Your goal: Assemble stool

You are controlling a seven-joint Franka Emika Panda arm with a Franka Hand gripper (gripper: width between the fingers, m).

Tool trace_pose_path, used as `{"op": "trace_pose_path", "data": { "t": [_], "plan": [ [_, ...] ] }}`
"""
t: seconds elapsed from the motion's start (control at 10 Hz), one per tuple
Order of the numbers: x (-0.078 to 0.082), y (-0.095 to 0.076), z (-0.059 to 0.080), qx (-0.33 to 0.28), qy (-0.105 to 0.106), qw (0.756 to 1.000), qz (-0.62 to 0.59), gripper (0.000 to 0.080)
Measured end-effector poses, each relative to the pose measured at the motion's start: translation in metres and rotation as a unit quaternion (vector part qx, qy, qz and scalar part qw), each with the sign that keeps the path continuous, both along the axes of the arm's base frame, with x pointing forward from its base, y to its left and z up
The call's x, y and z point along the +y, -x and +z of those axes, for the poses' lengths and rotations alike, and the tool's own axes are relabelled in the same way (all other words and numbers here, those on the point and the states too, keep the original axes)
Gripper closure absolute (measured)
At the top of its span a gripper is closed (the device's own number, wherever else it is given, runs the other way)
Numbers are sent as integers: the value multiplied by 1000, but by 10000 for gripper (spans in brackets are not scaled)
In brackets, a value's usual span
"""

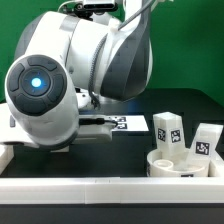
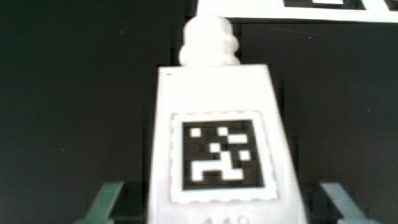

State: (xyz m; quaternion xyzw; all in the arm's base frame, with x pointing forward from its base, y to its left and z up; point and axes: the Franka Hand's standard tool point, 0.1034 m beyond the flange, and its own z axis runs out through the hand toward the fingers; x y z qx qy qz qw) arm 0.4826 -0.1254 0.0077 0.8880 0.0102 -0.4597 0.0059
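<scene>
End effector (image 2: pixel 224 203) closes on blocky white plastic leg (image 2: pixel 214 95), ribbed tip.

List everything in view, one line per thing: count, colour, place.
seat: one, white, round, on the table at the exterior view's right
upright legs: two, white with black-and-white tags, standing at the seat
other leg: one, white, tagged, lying on the table
marker board: one, white, flat behind the arm
rail: one, white, along the near edge
table: one, black
arm: one, white and grey, exterior view's left
claw: one, closing on the other leg
</scene>
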Motion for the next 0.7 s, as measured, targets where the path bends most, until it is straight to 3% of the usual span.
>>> {"op": "trace_pose_path", "data": {
  "t": [0.3, 0.5, 0.7],
  "plan": [
    [5, -8, 7, 0, -2, 1000, 2, 463],
    [17, -24, 31, 6, 6, 1000, -5, 463],
    [41, -43, 54, -1, 34, 999, -20, 462]
  ]
}}
